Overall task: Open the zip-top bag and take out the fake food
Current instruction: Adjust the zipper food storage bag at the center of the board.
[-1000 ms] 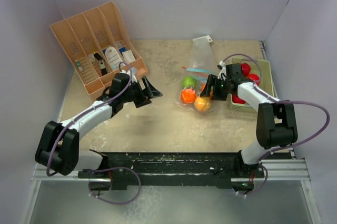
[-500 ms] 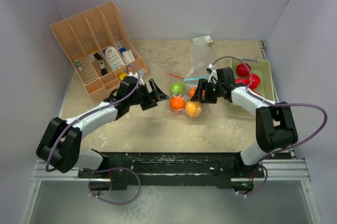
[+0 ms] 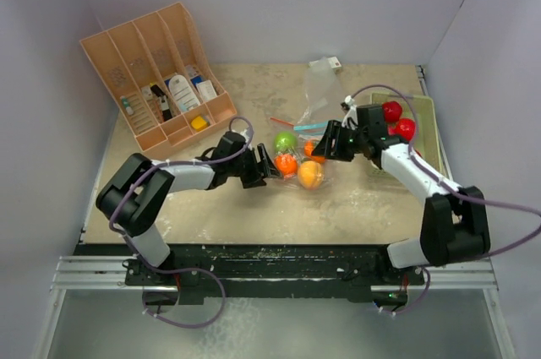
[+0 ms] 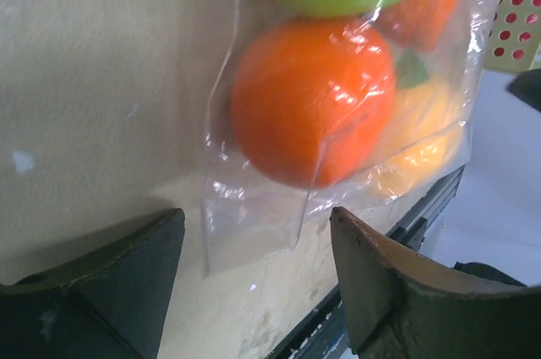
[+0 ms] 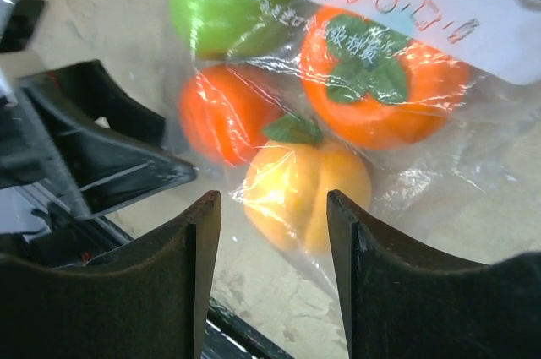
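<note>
The zip-top bag (image 3: 311,114) held fake food (image 3: 310,175). My left end effector (image 4: 254,241) gaped around its corner, my right end effector (image 5: 275,224) over it, likely to grip.

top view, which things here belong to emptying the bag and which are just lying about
Job: zip-top bag; green fruit, orange fruit and yellow-orange fruit inside it; red fruits in the pale green tray.
Lying about: peach organiser; white tag beyond the bag.
</note>
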`<action>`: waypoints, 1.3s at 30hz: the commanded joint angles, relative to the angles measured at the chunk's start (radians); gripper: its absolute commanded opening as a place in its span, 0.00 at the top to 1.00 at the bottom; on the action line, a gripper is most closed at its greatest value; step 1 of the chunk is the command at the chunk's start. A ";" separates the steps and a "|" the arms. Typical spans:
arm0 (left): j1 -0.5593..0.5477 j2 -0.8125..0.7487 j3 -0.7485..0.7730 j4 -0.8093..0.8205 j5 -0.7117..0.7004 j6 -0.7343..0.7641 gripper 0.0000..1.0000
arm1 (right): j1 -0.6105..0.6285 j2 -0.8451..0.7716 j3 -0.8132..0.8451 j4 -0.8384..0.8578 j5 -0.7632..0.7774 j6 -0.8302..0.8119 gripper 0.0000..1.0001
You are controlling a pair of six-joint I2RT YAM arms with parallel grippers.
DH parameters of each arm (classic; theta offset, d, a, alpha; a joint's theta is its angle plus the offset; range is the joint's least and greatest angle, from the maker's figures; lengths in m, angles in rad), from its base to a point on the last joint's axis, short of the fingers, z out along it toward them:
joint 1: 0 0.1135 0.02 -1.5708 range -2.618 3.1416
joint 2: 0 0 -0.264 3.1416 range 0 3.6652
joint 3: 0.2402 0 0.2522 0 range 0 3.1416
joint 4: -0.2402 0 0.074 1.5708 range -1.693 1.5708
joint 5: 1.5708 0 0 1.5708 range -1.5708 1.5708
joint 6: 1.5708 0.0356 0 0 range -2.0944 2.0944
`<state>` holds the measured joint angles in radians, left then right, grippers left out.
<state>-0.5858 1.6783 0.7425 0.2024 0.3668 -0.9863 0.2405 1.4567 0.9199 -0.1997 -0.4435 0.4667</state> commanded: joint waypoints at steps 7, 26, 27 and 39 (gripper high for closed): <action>-0.006 0.079 0.113 0.079 0.032 0.015 0.77 | -0.200 -0.143 -0.071 -0.047 0.072 0.090 0.25; -0.006 -0.030 0.011 0.199 0.097 -0.048 1.00 | -0.201 -0.045 -0.156 0.075 -0.197 0.053 0.99; -0.006 -0.037 0.008 0.201 0.099 -0.051 1.00 | -0.201 -0.053 -0.148 0.066 -0.195 0.049 1.00; 0.064 -0.164 0.081 -0.044 0.036 0.030 0.14 | -0.127 -0.146 -0.075 -0.062 -0.147 -0.055 1.00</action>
<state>-0.5686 1.5852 0.7696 0.2340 0.4339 -1.0008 0.0574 1.2995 0.8207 -0.1909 -0.5930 0.4892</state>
